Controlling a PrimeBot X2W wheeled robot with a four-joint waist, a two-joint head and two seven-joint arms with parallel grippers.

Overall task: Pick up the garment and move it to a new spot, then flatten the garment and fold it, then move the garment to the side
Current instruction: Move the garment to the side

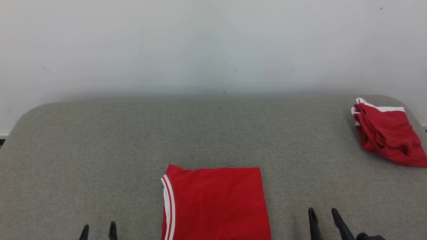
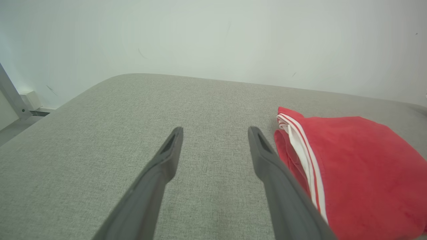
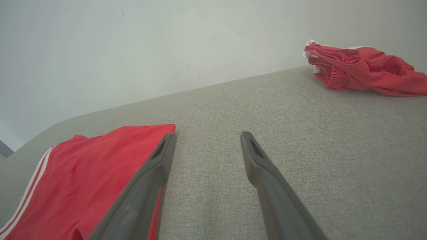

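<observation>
Garment (image 1: 215, 203), red with white stripes, lies folded at the near middle of the desk (image 1: 100, 150). Left claw (image 1: 99, 227) and right claw (image 1: 323, 211) flank it, both spread; a crumpled garment (image 1: 387, 135) sits far right.

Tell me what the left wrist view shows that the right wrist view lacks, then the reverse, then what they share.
Left wrist view, not the right: the left gripper, jaws open, and a pale box at the wall's foot. Right wrist view, not the left: the right gripper, jaws open, and a crumpled red garment at the far end of the grey table. Both: the folded red garment with white stripes, the grey table and the pale wall.
</observation>
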